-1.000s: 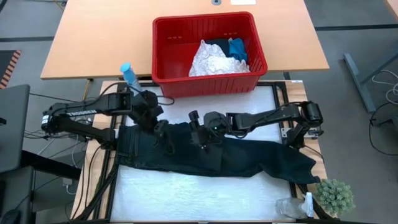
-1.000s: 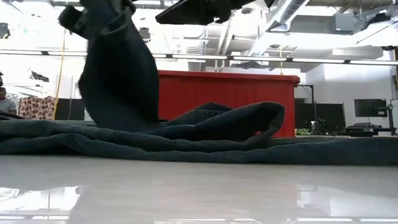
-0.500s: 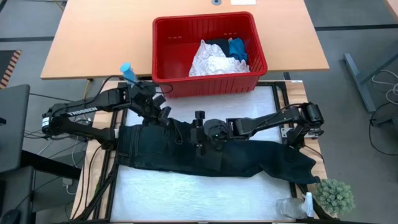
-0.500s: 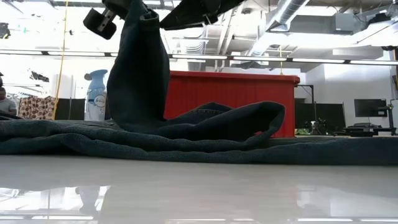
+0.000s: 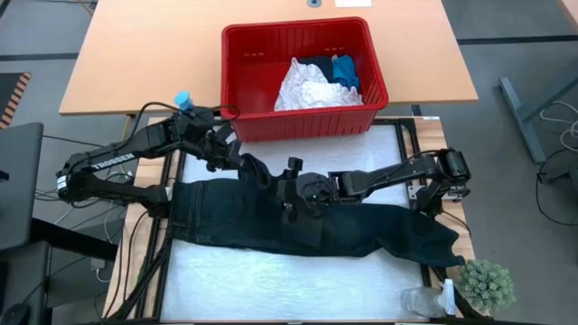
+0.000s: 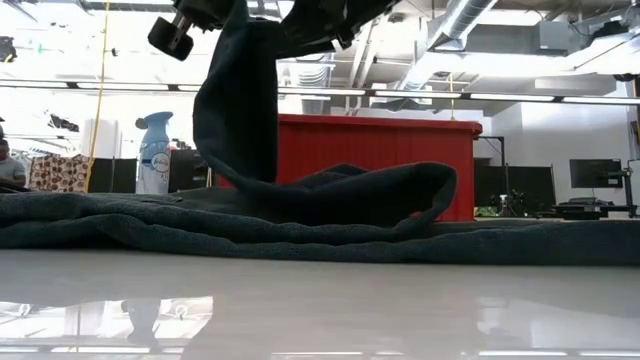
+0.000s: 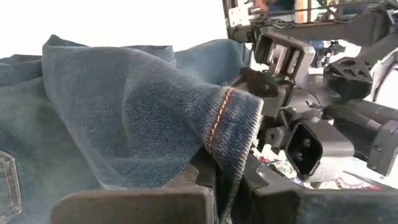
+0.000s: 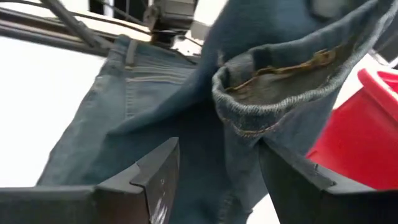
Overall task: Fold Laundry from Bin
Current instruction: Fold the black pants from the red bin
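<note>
Laundry in two places. Dark denim jeans (image 5: 361,230) lying spread across the middle of the white table (image 5: 271,284), running from centre left to lower right of the high view. White crinkled item (image 5: 307,88), small blue item (image 5: 345,70) and a black piece (image 5: 312,61) waiting inside the red bin (image 5: 298,122) at upper centre.

Left gripper (image 5: 239,161), left of centre and just below the bin: fingers (image 7: 155,199) clamped tight on a hemmed denim edge with orange stitching, lifting it clear of the table into a hanging drape (image 6: 235,110). Probably raising the edge so that it can be carried across for a fold.

Right gripper (image 5: 287,191), at centre and just beside the lifted part: fingers (image 8: 155,171) standing wide apart, gripping nothing, with a stitched fold of denim hanging in the gap between them. Probably lining up for a second hold, keeping the cloth taut between two points.

Writing: white lettering along the left arm (image 5: 117,162), apparently reading "TROSSEN". Label on the blue-capped spray bottle (image 5: 183,99) too small for reading. Nothing else legible.
</note>
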Tool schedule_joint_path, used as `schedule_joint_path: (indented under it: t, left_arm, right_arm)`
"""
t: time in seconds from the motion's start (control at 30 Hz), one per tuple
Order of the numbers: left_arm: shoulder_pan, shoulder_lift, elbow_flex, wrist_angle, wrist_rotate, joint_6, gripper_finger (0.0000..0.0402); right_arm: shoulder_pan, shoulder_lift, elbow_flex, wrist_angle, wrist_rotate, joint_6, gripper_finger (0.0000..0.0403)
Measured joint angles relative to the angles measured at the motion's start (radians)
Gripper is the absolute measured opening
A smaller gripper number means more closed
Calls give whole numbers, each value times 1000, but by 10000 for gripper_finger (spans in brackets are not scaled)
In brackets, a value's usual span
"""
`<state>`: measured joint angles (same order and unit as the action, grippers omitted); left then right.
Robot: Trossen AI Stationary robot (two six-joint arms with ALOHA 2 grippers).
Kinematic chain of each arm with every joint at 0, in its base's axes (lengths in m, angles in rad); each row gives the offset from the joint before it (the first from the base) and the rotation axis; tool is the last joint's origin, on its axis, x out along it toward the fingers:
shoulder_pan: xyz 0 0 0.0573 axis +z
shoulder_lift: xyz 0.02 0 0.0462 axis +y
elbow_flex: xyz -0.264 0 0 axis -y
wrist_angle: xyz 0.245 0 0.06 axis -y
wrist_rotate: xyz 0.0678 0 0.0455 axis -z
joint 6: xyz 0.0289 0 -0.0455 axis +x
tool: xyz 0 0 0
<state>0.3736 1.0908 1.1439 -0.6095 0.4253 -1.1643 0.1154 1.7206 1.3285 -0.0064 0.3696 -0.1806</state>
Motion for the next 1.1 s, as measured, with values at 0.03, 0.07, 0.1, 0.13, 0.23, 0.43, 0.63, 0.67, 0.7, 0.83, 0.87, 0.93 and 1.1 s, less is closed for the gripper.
schedule_joint_path:
  t: [0.03, 0.07, 0.1, 0.13, 0.23, 0.43, 0.63, 0.67, 0.7, 0.83, 0.87, 0.93, 1.1]
  left_arm:
    - [-2, 0, 0, 5, -8, 0, 0]
    - [-3, 0, 0, 11, -15, 0, 0]
    - [-3, 0, 0, 17, -20, 0, 0]
    - [-3, 0, 0, 27, -20, 0, 0]
    - [-3, -1, 0, 56, -15, -1, 0]
    - [-16, -1, 0, 55, -13, 0, 0]
    - [-32, -1, 0, 40, 65, 33, 0]
    - [-38, -1, 0, 32, 83, 42, 0]
    - [-45, -1, 0, 17, 96, 46, 0]
    - [-94, -1, 0, -103, 104, 64, 0]
    - [-111, -1, 0, -152, 90, 73, 0]
    - [-144, 0, 0, -252, 37, 87, 0]
    - [-193, 3, 0, -379, -101, 102, 0]
  right_arm:
    - [-2, 0, 0, 8, 0, 1, 244]
    - [-6, 0, 0, 15, 0, 1, 244]
    - [-8, 0, 0, 20, 1, 5, 244]
    - [-11, 0, 0, 22, 3, 12, 244]
    - [-22, 1, 0, 23, 2, 30, 244]
    - [-32, 1, 0, 47, 58, 51, 201]
    - [-31, 2, 0, 47, 134, 54, 48]
    - [-31, 2, 0, 47, 128, 55, 27]
    - [-30, 2, 0, 47, 123, 58, 20]
    - [-29, 2, 0, 41, 76, 92, 20]
    - [-30, 2, 0, 41, 52, 100, 19]
    - [-38, 2, 0, 41, 11, 113, 19]
    - [-76, 19, 0, 72, -38, 136, 19]
